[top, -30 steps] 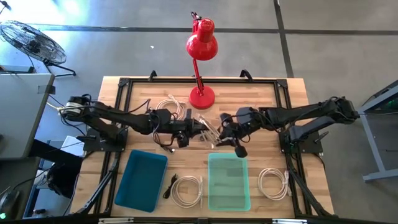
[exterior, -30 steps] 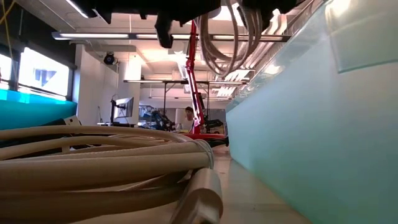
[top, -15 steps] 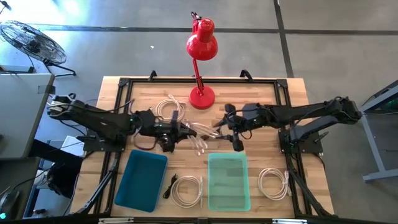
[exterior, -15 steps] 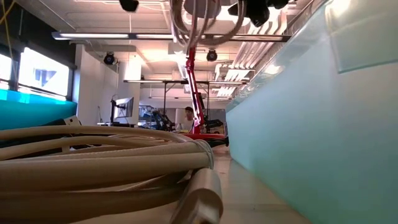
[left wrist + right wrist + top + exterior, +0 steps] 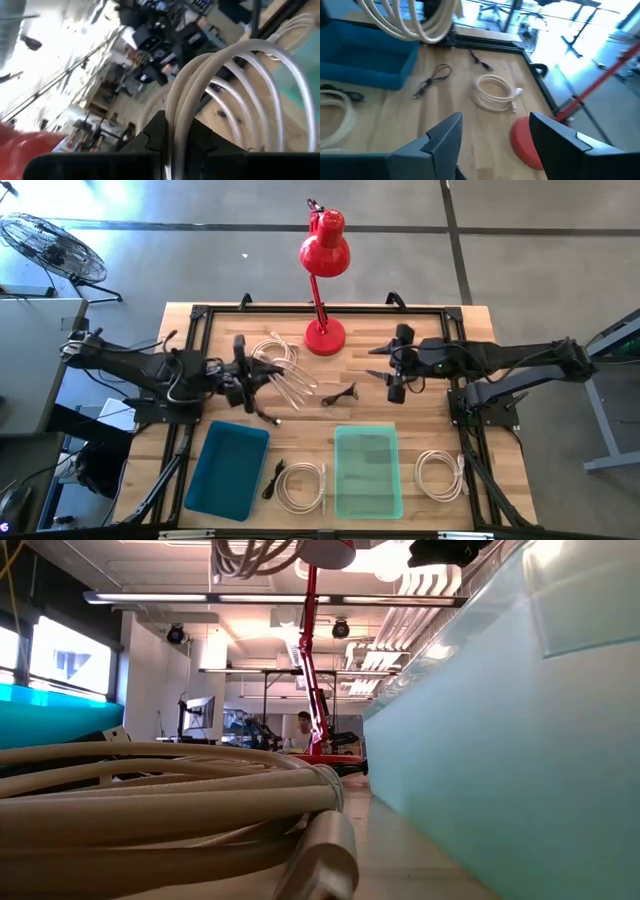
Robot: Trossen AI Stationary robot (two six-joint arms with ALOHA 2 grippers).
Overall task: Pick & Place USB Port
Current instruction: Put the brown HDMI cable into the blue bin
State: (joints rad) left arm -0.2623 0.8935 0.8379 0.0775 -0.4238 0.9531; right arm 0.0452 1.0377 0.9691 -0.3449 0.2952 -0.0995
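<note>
My left gripper (image 5: 250, 375) hovers left of the table's middle, shut on a coil of white cable (image 5: 288, 378). The coil also shows in the left wrist view (image 5: 235, 85) and at the top of the low view (image 5: 255, 552). My right gripper (image 5: 385, 372) is at the middle right, open, with nothing between its fingers (image 5: 495, 145). A blue bin (image 5: 227, 470) and a pale green bin (image 5: 368, 472) stand along the near edge. My left gripper pinches several strands of the white coil at one side of the loop (image 5: 175, 137) between its two fingers. The fingers lie about level and point toward the table's right. The coil sticks out beyond the fingertips, its loops fanned apart, lifted clear of the table.
A red desk lamp (image 5: 324, 335) stands at the far middle, with a white coil (image 5: 270, 345) left of its base. Short black cables (image 5: 340, 393) lie mid-table. More white coils (image 5: 300, 485) (image 5: 438, 475) and a black cable (image 5: 272, 478) lie beside the bins.
The two grippers were together at the table's middle on the coil. My left gripper has carried the coil toward the left edge, lifted clear. My right gripper has parted from the coil and drawn back toward the right and far edges.
</note>
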